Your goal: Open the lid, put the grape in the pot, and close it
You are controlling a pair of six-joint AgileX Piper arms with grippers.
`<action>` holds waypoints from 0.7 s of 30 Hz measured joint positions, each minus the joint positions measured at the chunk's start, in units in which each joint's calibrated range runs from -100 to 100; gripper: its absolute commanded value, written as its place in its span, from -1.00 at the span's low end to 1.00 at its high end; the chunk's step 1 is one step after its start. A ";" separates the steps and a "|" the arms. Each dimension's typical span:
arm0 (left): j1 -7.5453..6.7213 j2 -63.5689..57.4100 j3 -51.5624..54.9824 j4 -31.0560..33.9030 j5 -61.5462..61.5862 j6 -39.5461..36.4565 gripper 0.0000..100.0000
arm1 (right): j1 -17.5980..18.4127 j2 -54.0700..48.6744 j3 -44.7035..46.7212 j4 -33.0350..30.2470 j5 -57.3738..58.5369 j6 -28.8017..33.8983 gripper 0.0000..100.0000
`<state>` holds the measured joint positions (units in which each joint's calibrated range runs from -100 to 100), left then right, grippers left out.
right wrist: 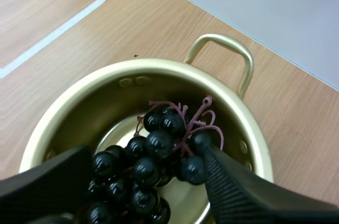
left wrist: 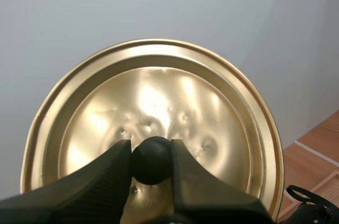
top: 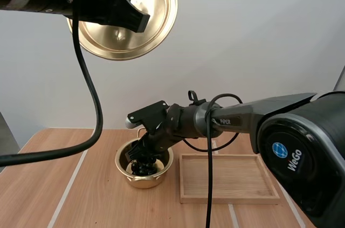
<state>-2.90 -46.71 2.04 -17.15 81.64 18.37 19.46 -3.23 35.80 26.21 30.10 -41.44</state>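
High over the table's left, my left gripper (top: 135, 20) is shut on the black knob (left wrist: 151, 161) of the golden lid (top: 156, 1), whose top faces the left wrist camera (left wrist: 159, 89). The golden pot (top: 121, 159) stands open on the table below. My right gripper (top: 141, 155) reaches down into it. In the right wrist view the fingers of my right gripper (right wrist: 147, 152) are open on both sides of a bunch of dark grapes (right wrist: 153, 155) with pink stems, inside the pot's rim (right wrist: 159, 65). From above, the grapes (top: 143, 167) show dark in the pot.
A shallow wooden tray (top: 226, 177) lies on the table just right of the pot. The pot's far loop handle (right wrist: 233, 49) points toward the wall. White lines cross the wooden tabletop (top: 70, 185).
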 measured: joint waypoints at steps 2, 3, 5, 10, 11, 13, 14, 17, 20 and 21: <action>0.00 0.00 0.00 0.00 0.00 0.00 -1.00 | 0.00 -1.40 0.00 0.00 1.01 0.00 1.00; 0.00 0.00 0.00 0.00 0.00 0.00 -1.00 | 0.00 -3.51 0.00 0.00 2.64 0.00 1.00; 0.00 0.00 0.00 0.00 0.00 0.00 -1.00 | 0.00 -5.65 0.00 0.00 4.22 0.00 1.00; 0.00 0.00 0.00 0.00 0.00 1.79 -1.00 | 0.07 -15.29 0.00 -1.03 14.12 0.66 -0.07; 0.00 0.00 0.00 0.00 0.00 2.16 -1.00 | 0.06 -18.25 0.00 -1.59 17.19 1.80 -0.38; 0.00 0.00 0.00 0.00 -0.16 2.38 -1.00 | 0.06 -21.42 0.00 -2.01 21.21 2.79 -0.92; 0.00 0.00 0.00 0.00 -0.17 2.39 -1.00 | 0.06 -21.73 0.00 -2.16 21.57 2.90 -1.00; 0.00 0.00 0.00 0.00 -0.30 2.48 -1.00 | 0.06 -26.65 0.00 -4.14 28.11 4.10 -1.00; 0.00 0.00 0.00 0.00 -0.54 2.59 -1.00 | -0.52 -30.27 0.00 -6.08 33.29 6.04 -1.00; 0.00 0.00 0.00 0.00 -0.54 2.59 -1.00 | -0.92 -31.53 0.00 -6.82 35.34 6.91 -1.00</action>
<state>-2.90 -46.71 2.04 -17.15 81.10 20.96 18.54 -34.76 35.80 19.40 65.44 -34.53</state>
